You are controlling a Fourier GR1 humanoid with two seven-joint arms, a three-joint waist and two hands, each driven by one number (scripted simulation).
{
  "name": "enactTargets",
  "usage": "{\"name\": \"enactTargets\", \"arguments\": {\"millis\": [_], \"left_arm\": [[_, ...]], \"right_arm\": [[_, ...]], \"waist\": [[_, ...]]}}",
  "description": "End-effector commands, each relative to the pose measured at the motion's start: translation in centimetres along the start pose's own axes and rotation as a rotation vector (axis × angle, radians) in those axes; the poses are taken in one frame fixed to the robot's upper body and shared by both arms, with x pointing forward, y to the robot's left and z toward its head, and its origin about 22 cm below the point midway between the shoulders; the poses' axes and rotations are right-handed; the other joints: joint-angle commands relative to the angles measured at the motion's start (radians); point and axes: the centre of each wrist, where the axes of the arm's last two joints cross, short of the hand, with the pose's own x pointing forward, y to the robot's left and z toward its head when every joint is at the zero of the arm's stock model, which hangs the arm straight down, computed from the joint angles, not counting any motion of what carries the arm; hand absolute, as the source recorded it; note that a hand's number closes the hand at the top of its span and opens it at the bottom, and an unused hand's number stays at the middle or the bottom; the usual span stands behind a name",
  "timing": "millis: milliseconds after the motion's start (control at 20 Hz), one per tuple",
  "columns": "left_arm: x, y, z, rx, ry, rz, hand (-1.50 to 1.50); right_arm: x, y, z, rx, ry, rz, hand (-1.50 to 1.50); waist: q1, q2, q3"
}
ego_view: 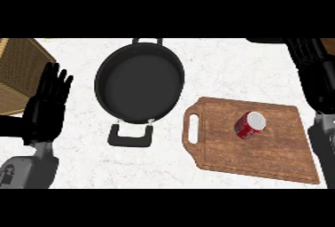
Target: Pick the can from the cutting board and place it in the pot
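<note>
A red can (250, 125) with a silver top stands upright on the wooden cutting board (262, 155) at the right. To the board's left sits a black pot (138, 83) with two handles, nothing inside it. My right hand (314, 75) hangs along the right edge, fingers straight, above and to the right of the can, not touching it. My left hand (44, 106) rests open at the left edge, fingers up, left of the pot.
A wooden box (20, 71) stands at the far left, behind my left hand. White marbled counter (216, 62) shows between pot and board.
</note>
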Motion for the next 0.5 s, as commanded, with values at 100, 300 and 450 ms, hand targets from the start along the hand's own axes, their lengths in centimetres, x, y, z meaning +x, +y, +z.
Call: {"name": "enactTargets", "arguments": {"millis": [100, 300, 450], "left_arm": [[-1.4, 4.9, 0.9, 0.077, 0.134, -0.331, 0.00], [-2.9, 8.4, 3.0, 0.141, 0.326, -0.517, 0.00], [-2.0, 9.5, 2.6, 0.181, 0.420, -0.602, 0.00]], "right_arm": [[-1.1, 3.0, 0.7, 0.143, 0.074, 0.021, 1.50], [2.2, -2.0, 0.1, 0.173, -0.003, 0.637, 1.50], [-2.8, 0.9, 3.8, -0.205, -0.046, 0.430, -1.50]], "waist": [[0.017, 0.001, -0.005], [-0.004, -0.004, -0.027], [-0.029, -0.005, -0.001]]}}
